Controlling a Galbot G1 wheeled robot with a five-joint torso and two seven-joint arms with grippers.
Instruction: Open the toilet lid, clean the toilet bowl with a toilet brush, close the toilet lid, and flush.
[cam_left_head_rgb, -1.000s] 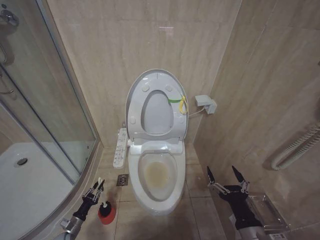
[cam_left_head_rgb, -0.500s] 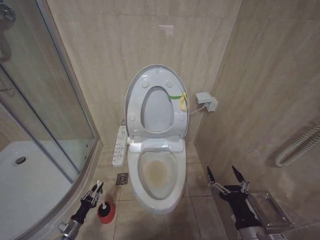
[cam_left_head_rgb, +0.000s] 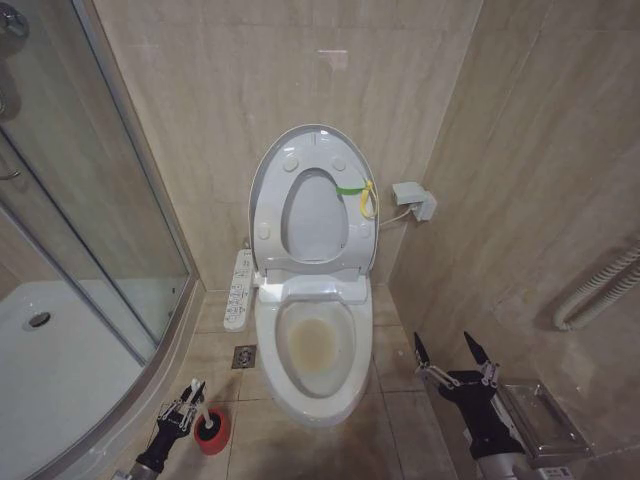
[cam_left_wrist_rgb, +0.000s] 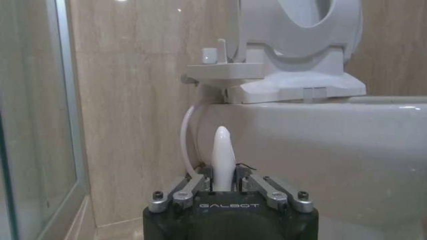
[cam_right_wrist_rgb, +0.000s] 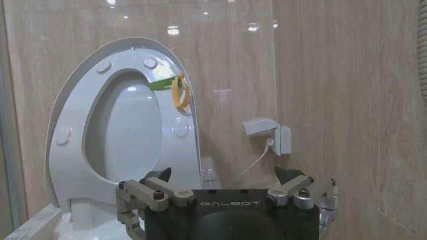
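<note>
The toilet lid (cam_left_head_rgb: 313, 143) (cam_right_wrist_rgb: 73, 100) stands upright against the wall with the ring seat raised against it and a yellow-green strap (cam_left_head_rgb: 358, 193) at its edge. Below lies the toilet bowl (cam_left_head_rgb: 315, 345), stained brownish-yellow inside. On the floor to its left, the toilet brush (cam_left_head_rgb: 206, 420) sits with its black head in a red cup holder (cam_left_head_rgb: 213, 439). My left gripper (cam_left_head_rgb: 183, 408) (cam_left_wrist_rgb: 222, 176) is shut on the brush's white handle (cam_left_wrist_rgb: 223, 150), beside the bowl's outer wall (cam_left_wrist_rgb: 320, 150). My right gripper (cam_left_head_rgb: 451, 352) (cam_right_wrist_rgb: 227, 175) hangs open to the right of the bowl, holding nothing.
A glass shower screen (cam_left_head_rgb: 100, 220) and white shower tray (cam_left_head_rgb: 50, 370) close off the left. A white control strip (cam_left_head_rgb: 240, 290) and floor drain (cam_left_head_rgb: 245, 357) lie left of the toilet. A wall box (cam_left_head_rgb: 413, 204), a hose (cam_left_head_rgb: 600, 295) and a metal shelf (cam_left_head_rgb: 545, 415) are on the right.
My left gripper has sunk lower beside the red holder and stayed closed on the white handle. The head view has tilted slightly, shifting the toilet upward. The right gripper has not moved.
</note>
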